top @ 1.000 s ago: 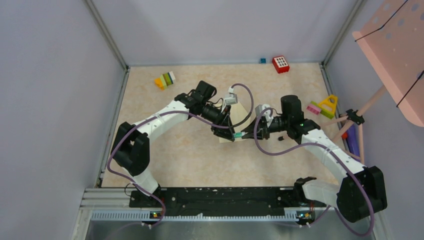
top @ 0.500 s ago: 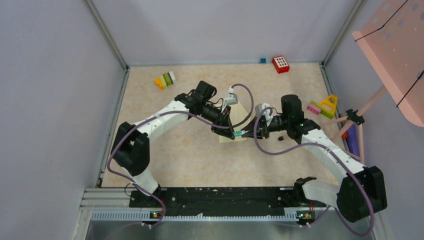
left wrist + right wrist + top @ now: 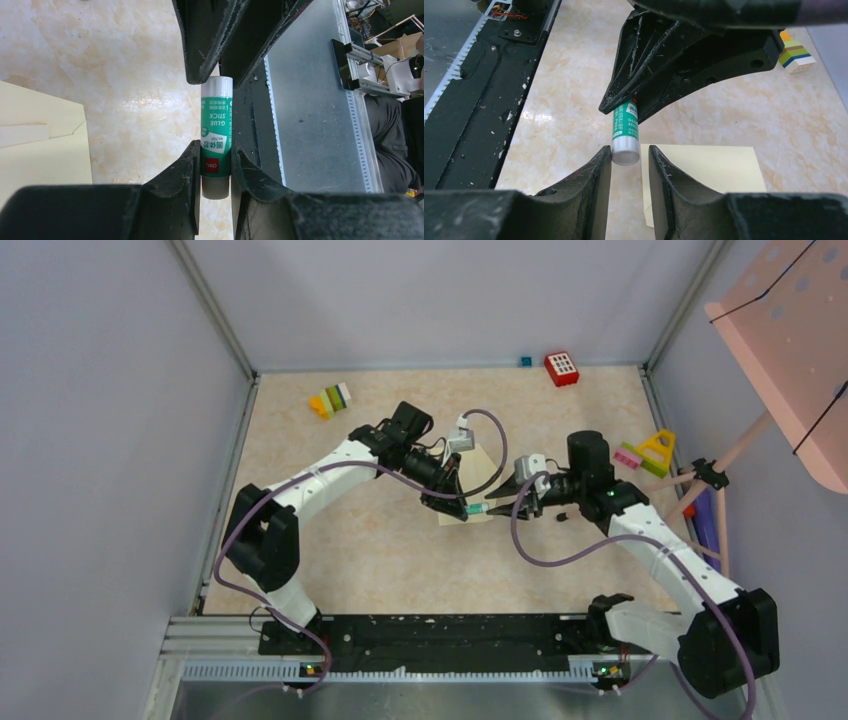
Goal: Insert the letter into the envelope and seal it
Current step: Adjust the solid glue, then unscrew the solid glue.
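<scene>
A green glue stick (image 3: 216,142) with a clear cap is clamped at its base end in my left gripper (image 3: 216,150), held level well above the table. Its cap end (image 3: 625,150) lies at the tips of my right gripper (image 3: 629,152), whose jaws stand wider than the stick and do not clamp it. In the top view the two grippers meet tip to tip, the left gripper (image 3: 462,507) and the right gripper (image 3: 497,508). The pale cream envelope (image 3: 709,167) lies flat on the table under them, its flap (image 3: 30,112) open. The letter is out of view.
Stacked toy bricks (image 3: 331,399) lie at the back left, a red block (image 3: 561,368) at the back, and a yellow triangle toy (image 3: 657,451) to the right. A pink perforated board (image 3: 790,350) overhangs the right side. The black rail (image 3: 430,635) runs along the near edge.
My left gripper has closed on the glue stick. My right gripper has opened off the stick's cap end and its arm has drawn back slightly to the right.
</scene>
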`<state>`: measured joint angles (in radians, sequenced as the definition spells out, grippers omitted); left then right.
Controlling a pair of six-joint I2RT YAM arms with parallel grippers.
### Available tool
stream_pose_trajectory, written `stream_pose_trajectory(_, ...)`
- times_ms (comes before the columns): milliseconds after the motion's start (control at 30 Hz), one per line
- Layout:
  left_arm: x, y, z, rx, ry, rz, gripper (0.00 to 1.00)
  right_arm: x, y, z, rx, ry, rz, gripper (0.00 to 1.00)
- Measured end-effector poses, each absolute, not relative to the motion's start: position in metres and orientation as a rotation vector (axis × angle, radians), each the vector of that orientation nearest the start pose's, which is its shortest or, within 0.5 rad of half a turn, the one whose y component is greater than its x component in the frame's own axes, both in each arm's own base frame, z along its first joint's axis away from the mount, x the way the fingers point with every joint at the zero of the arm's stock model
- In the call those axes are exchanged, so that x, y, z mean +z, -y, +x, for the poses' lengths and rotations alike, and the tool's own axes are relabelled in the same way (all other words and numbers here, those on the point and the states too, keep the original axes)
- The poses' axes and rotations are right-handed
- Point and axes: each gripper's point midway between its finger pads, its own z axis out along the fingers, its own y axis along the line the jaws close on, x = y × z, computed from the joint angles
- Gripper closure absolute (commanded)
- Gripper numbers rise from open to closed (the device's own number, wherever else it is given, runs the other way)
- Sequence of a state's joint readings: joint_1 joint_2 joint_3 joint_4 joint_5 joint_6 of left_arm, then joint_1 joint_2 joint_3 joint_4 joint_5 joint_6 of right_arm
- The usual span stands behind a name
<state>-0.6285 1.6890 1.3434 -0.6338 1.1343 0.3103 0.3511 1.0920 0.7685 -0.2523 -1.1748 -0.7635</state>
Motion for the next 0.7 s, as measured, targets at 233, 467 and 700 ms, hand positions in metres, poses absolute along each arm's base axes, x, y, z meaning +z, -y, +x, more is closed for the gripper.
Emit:
stream_pose_trajectory(233, 0.198, 0.336, 0.201, -1.559, -1.841, 1.443, 0.88, 0.213, -0.236, 0.202, 0.959, -1.134, -1.5, 0.78)
stream_pose_trajectory(467, 0.196, 0.335, 0.2, -1.556, -1.862, 1.44, 0.88, 0.209, -0.236, 0.201, 0.987, -1.159, -1.493, 0.86)
stream_pose_trajectory(700, 0.19, 0.333, 0.216, -1.401, -1.906, 1.412, 0.88, 0.205, -0.24, 0.22, 1.137, -1.419, -1.346, 0.91)
